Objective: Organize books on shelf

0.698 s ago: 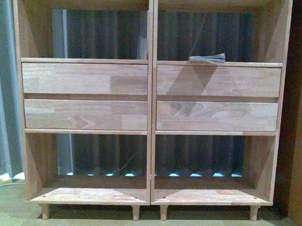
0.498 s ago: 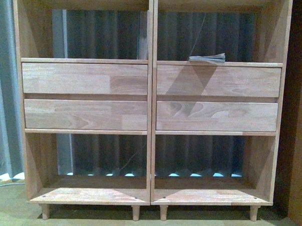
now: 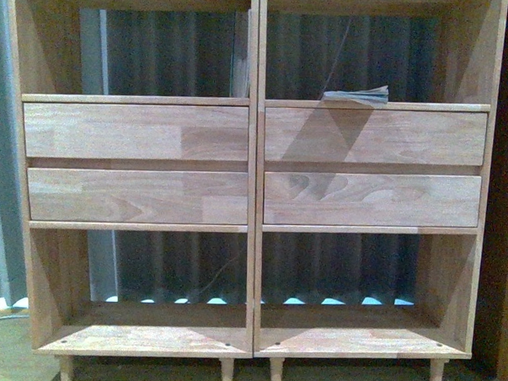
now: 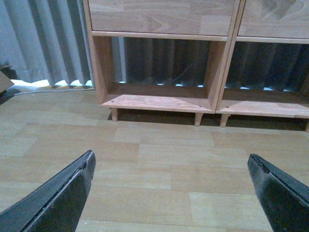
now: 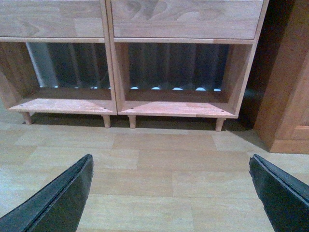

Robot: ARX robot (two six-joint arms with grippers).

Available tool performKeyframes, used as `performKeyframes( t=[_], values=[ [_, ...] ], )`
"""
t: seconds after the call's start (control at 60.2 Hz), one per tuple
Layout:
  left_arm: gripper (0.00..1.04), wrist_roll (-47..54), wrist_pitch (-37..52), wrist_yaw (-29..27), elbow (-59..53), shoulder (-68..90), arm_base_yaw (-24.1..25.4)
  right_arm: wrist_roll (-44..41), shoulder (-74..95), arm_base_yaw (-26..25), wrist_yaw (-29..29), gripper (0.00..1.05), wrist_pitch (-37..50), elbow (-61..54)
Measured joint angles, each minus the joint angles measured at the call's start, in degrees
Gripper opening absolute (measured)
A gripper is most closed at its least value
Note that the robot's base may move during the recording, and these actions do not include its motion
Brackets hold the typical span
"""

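Note:
The light-wood shelf [image 3: 255, 165] fills the front view, with open compartments above and below its wide drawer fronts. One of the books [image 3: 356, 95], greyish at the edges, lies flat in the upper right compartment. A thin pale upright strip [image 3: 240, 55] stands against the centre divider in the upper left compartment; I cannot tell if it is a book. Neither arm shows in the front view. My left gripper [image 4: 170, 155] hangs open over bare floor, facing the shelf [image 4: 159, 99]. My right gripper [image 5: 170, 158] is open too, with nothing between its fingers, facing the shelf [image 5: 174, 108].
Grey curtains [image 4: 43, 43] hang behind and to the left of the shelf. A darker wooden cabinet [image 5: 289, 96] stands to the shelf's right. Wood-plank floor [image 4: 159, 159] lies between the grippers and the shelf's peg legs. A thin cable [image 3: 334, 55] hangs behind the upper right compartment.
The shelf now looks slightly larger and sits lower in the front view, so the camera has come a little closer. The flat book has not moved on its board.

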Motion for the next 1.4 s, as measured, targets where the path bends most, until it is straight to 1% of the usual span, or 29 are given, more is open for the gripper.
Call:
performKeyframes(
  t=[1.395],
  values=[
    [0.97, 0.0, 0.0, 0.0, 0.0, 0.0, 0.0, 0.0, 0.0, 0.0, 0.0, 0.98, 0.0, 0.0]
  ],
)
